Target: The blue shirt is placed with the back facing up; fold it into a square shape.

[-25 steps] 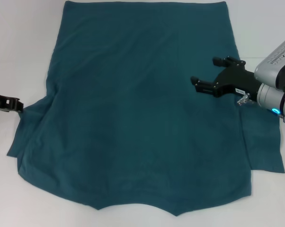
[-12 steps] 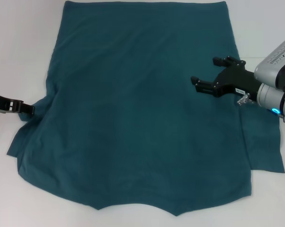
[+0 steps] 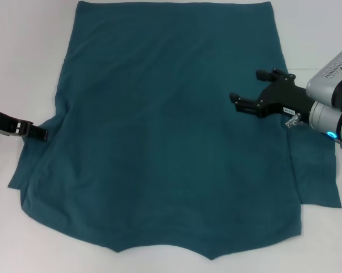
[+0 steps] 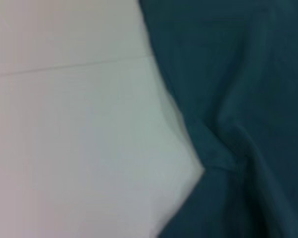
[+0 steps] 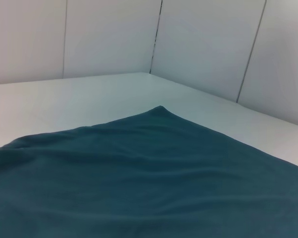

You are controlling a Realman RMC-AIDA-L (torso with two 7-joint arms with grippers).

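Observation:
The blue shirt (image 3: 171, 125) lies spread flat on the white table (image 3: 23, 57), plain side up, with the neckline at the near edge. My left gripper (image 3: 39, 132) reaches in low from the left and meets the shirt at its left sleeve. The left wrist view shows the shirt's (image 4: 248, 99) puckered edge against the table. My right gripper (image 3: 251, 86) hovers open over the shirt's right side, fingers pointing left with nothing between them. In the right wrist view, a corner of the shirt (image 5: 149, 188) lies on the table.
Bare white table (image 3: 318, 34) surrounds the shirt on the left, right and far sides. The shirt's right sleeve (image 3: 318, 176) lies flat below my right arm. Pale wall panels (image 5: 203, 44) stand behind the table in the right wrist view.
My left gripper has slid to the right, and the left sleeve's edge has stayed about where it was. The right arm has stayed in place.

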